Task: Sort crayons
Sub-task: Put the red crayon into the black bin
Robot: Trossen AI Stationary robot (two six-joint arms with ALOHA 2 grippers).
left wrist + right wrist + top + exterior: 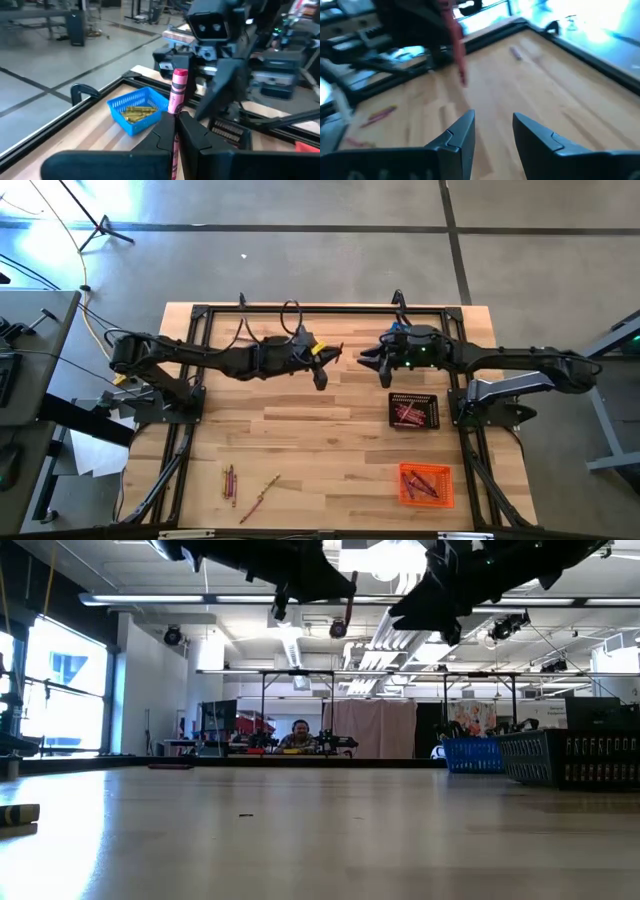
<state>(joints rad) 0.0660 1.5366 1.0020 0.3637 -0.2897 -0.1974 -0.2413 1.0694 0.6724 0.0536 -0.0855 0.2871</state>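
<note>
- Your left gripper [322,368] sits just left of centre in the upper half of the high view, raised above the table [300,430]. In its wrist view the fingers [197,137] are pinched shut on a pink crayon [177,92], which stands upright between them with its tip above the fingertips.
- Your right gripper [378,366] faces it, just right of centre in the high view, also off the table. Its wrist view shows the two fingers [462,132] parted with a clear gap and nothing between them (the pink crayon appears there as a blurred streak near the top, held by the other arm).
- Look at the blue basket [138,109] at the centre left of the left wrist view: it holds yellow crayons [139,111].
- The black basket [414,411] sits right of centre in the high view, with reddish crayons inside.
- The orange basket [426,485] lies at the lower right of the high view, with more crayons in it (colours hard to make out).
- Loose crayons [232,482] lie on the wood at the lower left of the high view, and another pair [260,498] lies just right of them.
- A person [299,735] sits far back in the low view.
</note>
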